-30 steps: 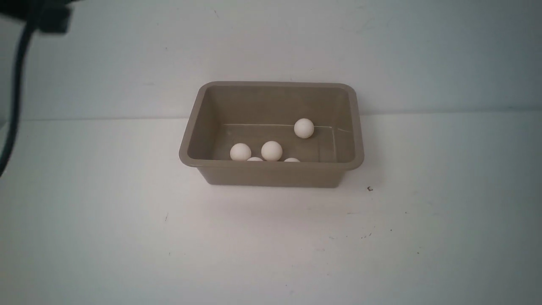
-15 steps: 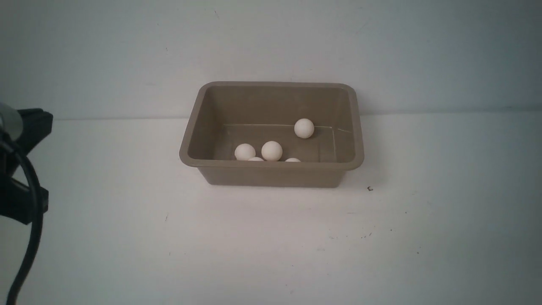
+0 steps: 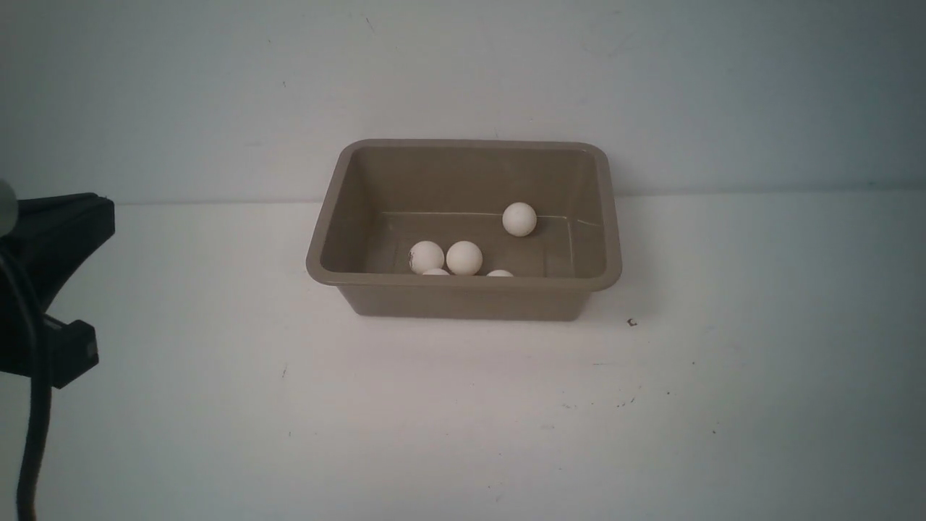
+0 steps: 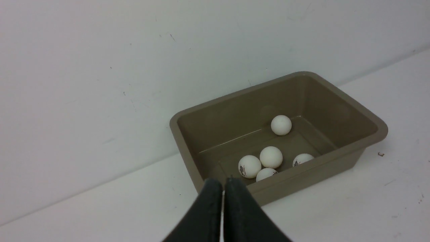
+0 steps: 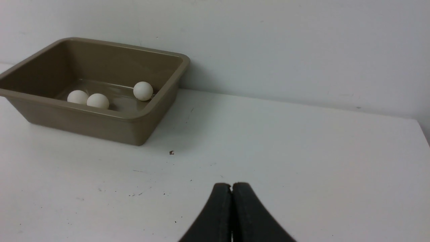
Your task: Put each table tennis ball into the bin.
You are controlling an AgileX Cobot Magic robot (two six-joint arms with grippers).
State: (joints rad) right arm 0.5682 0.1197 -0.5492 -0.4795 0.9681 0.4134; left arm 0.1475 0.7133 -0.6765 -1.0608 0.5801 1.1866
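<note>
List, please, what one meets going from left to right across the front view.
The left arm → bin, at its left rim → smudged ball → plain ball beside it → far ball → dark speck on the table.

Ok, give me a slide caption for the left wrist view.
Five table tennis balls lie in the bin; the shut left gripper holds nothing.

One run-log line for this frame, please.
status: done | five table tennis balls in bin | left gripper: shut, empty, apart from bin | right gripper: shut, empty, over table
</note>
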